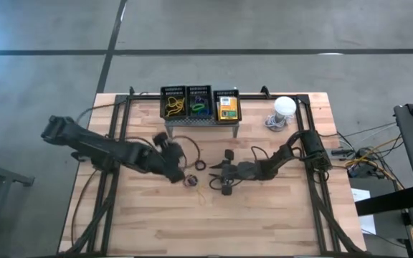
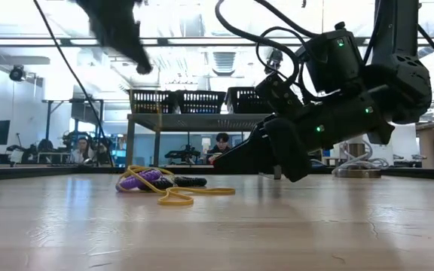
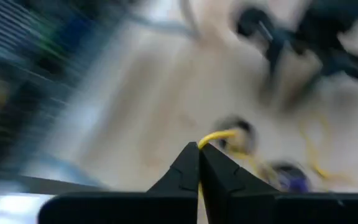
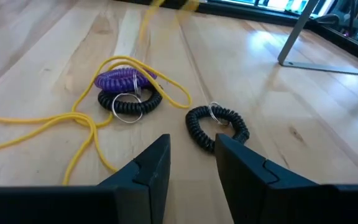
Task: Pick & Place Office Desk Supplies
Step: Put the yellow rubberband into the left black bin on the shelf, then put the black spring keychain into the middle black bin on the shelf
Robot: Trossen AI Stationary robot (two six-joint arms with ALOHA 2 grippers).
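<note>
My left gripper [image 3: 199,149] hangs above the table's middle [image 1: 181,163], shut on a yellow rubber band [image 3: 219,135]. Down on the table, my right gripper [image 4: 192,158] lies open, pointing toward the table's left. Just ahead of its fingertips a black coil band with a key ring [image 4: 217,124] lies flat, untouched. Farther on, a purple coil [image 4: 123,79] rests on another black coil [image 4: 129,104], with a long yellow band [image 4: 86,124] looped around them on the wood. A yellow-and-green box [image 1: 227,106] sits in the right-hand basket. My left gripper pinches a short stretch of the yellow band [image 3: 209,139] between its two fingertips. The fingers slant down from the table's left. The band curls out past the tips, lifted off the wood; the fingers hide the rest of it.
A grey perforated stand [image 1: 199,122] with three black baskets [image 1: 198,102] stands at the table's far edge. A white dome with a cable [image 1: 284,107] sits at the far right. People sit at desks in the room beyond [image 2: 222,143].
</note>
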